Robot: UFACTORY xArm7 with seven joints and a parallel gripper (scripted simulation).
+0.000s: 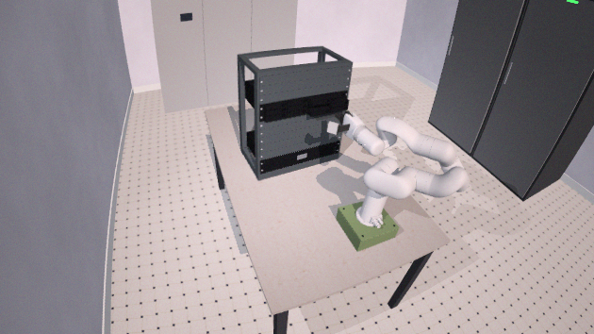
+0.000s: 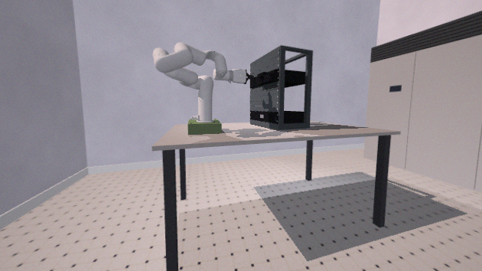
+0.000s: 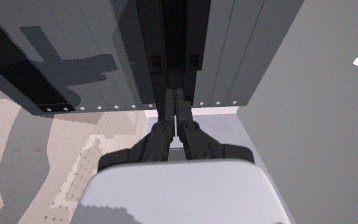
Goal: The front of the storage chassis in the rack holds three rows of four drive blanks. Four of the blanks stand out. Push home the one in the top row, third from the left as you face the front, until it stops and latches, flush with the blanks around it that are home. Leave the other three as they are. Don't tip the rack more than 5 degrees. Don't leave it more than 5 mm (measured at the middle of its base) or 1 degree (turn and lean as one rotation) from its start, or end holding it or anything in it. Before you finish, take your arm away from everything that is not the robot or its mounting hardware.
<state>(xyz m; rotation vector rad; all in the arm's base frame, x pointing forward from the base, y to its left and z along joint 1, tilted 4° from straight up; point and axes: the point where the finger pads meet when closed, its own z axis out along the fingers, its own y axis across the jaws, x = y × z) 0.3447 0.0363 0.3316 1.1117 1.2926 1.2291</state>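
Observation:
The dark grey rack (image 1: 294, 110) stands on the table, with the black storage chassis (image 1: 304, 105) across its upper front. It also shows in the exterior view (image 2: 280, 87). My gripper (image 1: 345, 115) is shut with nothing between the fingers, and it points at the right part of the chassis front. In the wrist view the closed fingertips (image 3: 175, 95) lie right at the black chassis strip (image 3: 175, 35), between two blanks that stand out beside them (image 3: 156, 62) (image 3: 194, 61). I cannot tell whether the tips touch the front. From the side the gripper (image 2: 247, 76) is level with the chassis's top part.
A second black unit (image 1: 299, 157) sits low in the rack. The arm's green base (image 1: 367, 229) stands on the table near its right edge. Tall cabinets stand behind (image 1: 226, 33) and to the right (image 1: 514, 80), off the table.

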